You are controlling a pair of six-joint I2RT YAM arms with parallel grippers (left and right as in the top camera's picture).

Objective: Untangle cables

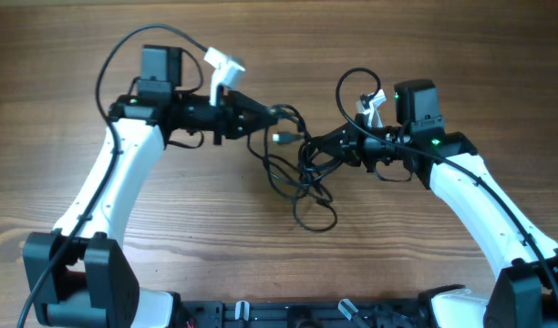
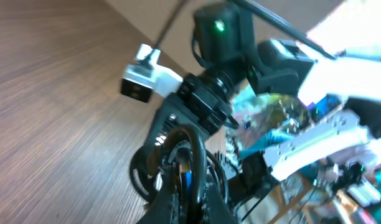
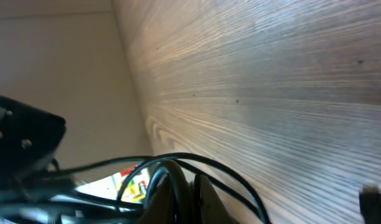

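Overhead shows cables (image 1: 302, 173) bunched on table (image 1: 261, 264).

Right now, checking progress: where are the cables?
Overhead, the cables lie at centre between the left gripper and the right gripper, loose loops trailing lower in frame.

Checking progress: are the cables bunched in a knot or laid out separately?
Bunched. The cables form one tangle of overlapping loops between the left gripper and right gripper; no strand lies apart.
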